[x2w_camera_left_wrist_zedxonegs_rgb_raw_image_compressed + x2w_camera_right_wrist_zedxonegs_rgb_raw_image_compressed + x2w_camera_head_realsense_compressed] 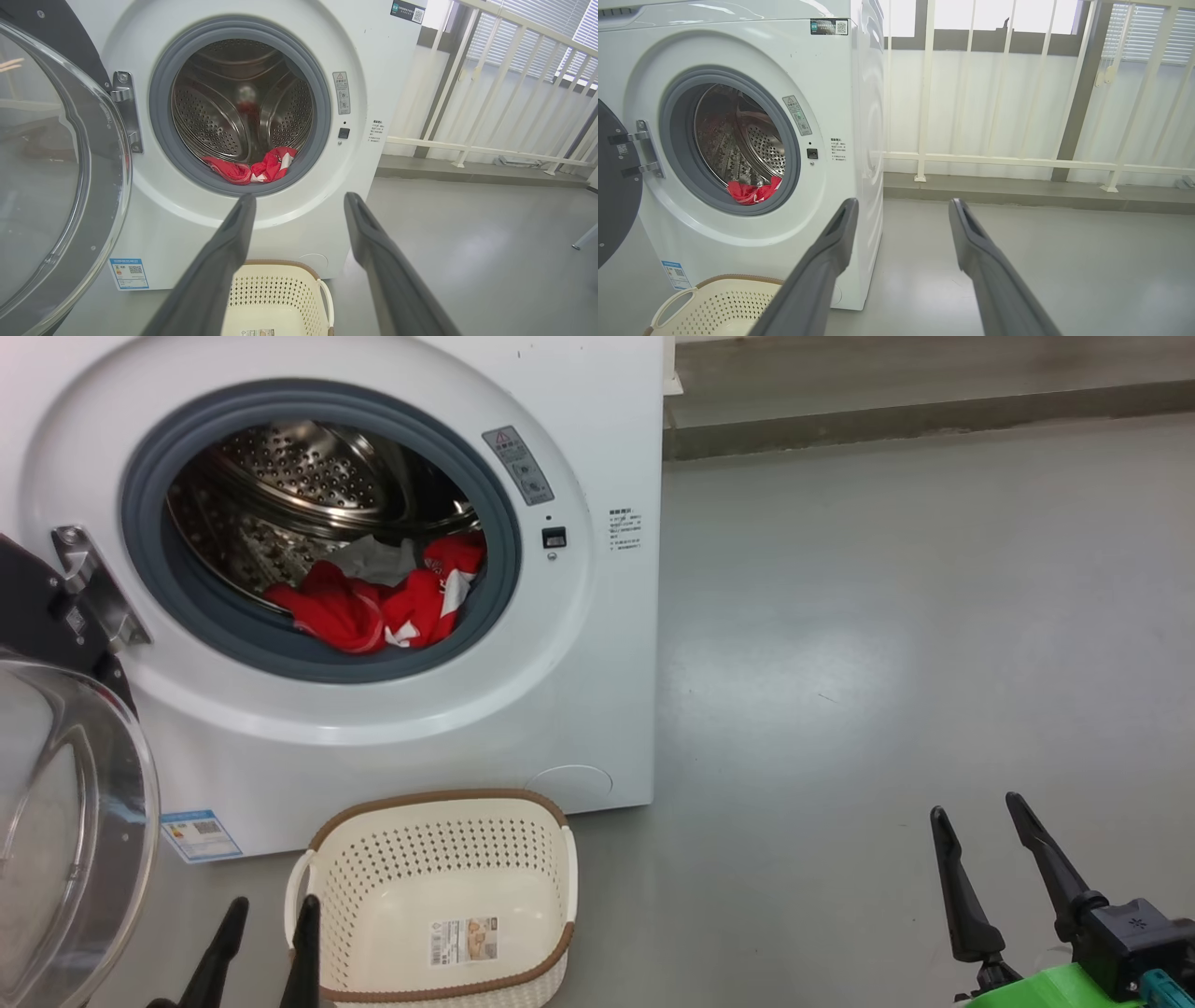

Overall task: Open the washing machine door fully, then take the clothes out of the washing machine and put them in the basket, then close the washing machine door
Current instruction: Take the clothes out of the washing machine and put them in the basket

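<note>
Currently left gripper spread wide, empty, right gripper likewise, touching nothing.

Big white front-loading washing machine: round mouth unblocked. Black-rimmed glass door juts out at its left, cream perforated plastic basket stands just before it, open grey floor to its right.

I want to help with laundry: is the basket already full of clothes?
No, the basket is empty; the clothes lie inside the washing machine.
</note>
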`<state>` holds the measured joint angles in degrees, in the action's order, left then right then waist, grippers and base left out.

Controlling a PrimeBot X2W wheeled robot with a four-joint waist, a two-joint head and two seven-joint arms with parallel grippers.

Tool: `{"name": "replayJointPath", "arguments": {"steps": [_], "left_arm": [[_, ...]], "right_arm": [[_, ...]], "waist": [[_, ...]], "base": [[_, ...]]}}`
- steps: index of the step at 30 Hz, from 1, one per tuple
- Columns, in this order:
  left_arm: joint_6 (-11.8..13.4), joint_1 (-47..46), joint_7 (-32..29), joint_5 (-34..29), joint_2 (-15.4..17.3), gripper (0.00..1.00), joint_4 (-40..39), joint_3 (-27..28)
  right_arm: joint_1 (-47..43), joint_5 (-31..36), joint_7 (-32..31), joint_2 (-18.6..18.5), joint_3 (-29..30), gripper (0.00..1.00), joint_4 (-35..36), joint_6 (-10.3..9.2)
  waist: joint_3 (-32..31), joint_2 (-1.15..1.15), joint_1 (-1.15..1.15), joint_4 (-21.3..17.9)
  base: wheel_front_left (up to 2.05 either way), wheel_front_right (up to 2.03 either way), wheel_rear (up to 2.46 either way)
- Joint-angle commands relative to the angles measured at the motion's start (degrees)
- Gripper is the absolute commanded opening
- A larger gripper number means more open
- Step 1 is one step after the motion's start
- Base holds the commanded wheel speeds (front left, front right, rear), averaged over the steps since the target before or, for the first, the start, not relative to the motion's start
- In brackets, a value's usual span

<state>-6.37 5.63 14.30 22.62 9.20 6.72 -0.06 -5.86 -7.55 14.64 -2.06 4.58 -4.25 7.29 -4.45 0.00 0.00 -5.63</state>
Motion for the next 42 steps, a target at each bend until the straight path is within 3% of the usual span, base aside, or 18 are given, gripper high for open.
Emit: {"name": "replayJointPath", "arguments": {"steps": [1,7,28,42], "left_arm": [[0.7,-1.3,0.6,-0.8,0.8,1.00,-1.6,1.9],[2.4,-1.5,-0.2,-1.5,1.0,1.00,-1.8,1.9],[3.4,-1.6,0.2,-1.1,0.9,1.00,-4.0,1.8],[4.8,-1.6,-0.3,-1.4,1.0,1.00,-4.1,1.1]], "right_arm": [[1.3,-0.2,0.4,-0.8,-1.6,1.00,1.4,0.20],[1.1,-0.1,0.4,-0.8,-1.6,1.00,1.3,0.20],[1.5,-0.1,0.4,-0.8,-2.5,1.00,0.2,0.20],[1.8,-0.3,0.4,-0.8,-3.4,1.00,0.0,0.20]], "waist": [[0.0,0.00,0.00,0.1],[0.0,0.00,0.00,0.6],[0.9,0.00,0.00,0.9],[1.6,0.00,0.00,0.9]], "base": [[0.00,0.00,0.00],[0.30,-0.30,0.00],[1.47,-1.47,0.00],[0.17,-0.17,0.00]]}}
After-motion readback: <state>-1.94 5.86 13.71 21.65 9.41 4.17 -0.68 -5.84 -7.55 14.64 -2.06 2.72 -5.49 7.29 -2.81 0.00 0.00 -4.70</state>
